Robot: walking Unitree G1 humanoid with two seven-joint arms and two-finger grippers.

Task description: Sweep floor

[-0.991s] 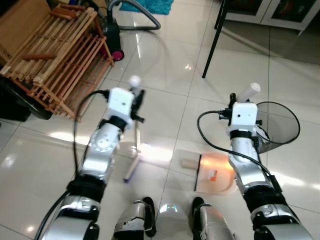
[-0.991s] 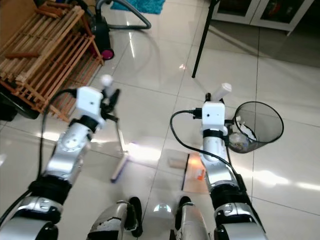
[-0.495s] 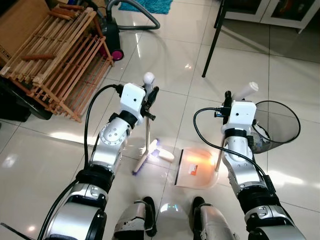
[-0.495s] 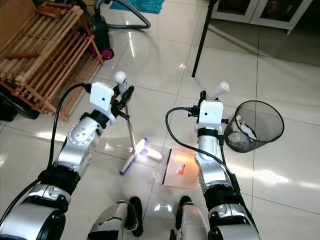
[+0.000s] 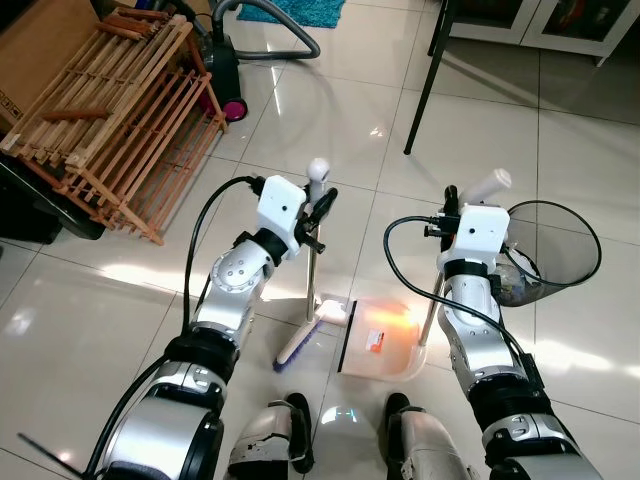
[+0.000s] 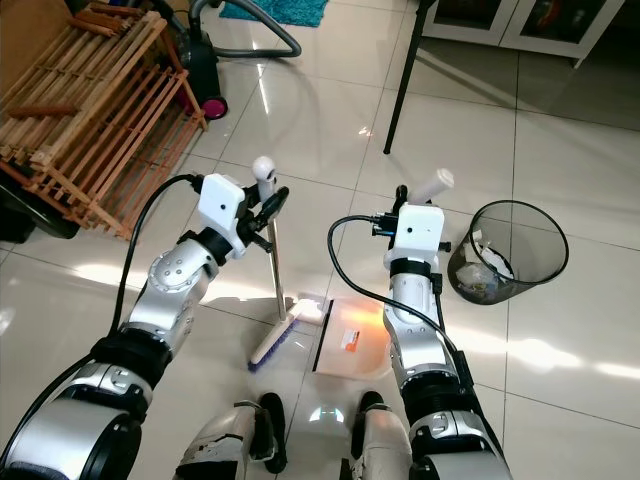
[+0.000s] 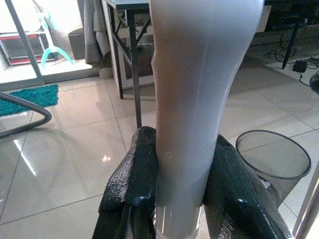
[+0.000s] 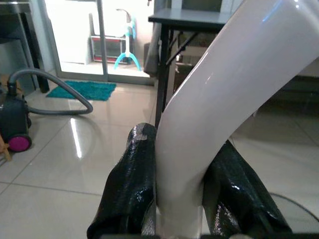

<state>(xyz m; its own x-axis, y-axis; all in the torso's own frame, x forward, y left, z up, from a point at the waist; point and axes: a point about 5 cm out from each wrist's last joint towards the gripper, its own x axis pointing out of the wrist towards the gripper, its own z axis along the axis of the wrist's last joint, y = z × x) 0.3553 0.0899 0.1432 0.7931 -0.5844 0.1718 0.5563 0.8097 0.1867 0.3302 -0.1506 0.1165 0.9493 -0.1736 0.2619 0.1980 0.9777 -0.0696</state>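
Tiled floor: one broom, one dustpan, one bin.

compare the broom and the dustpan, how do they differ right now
The broom has a thin metal pole ending in a narrow brush head with purple bristles; the dustpan ends in a broad, flat pale tray. The broom is in the left gripper, the dustpan in the right gripper. The tray has a small orange label; the brush carries nothing. Both have white handle grips and are close together on the floor.

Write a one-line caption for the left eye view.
Left gripper sweeps broom toward dustpan held by right gripper.
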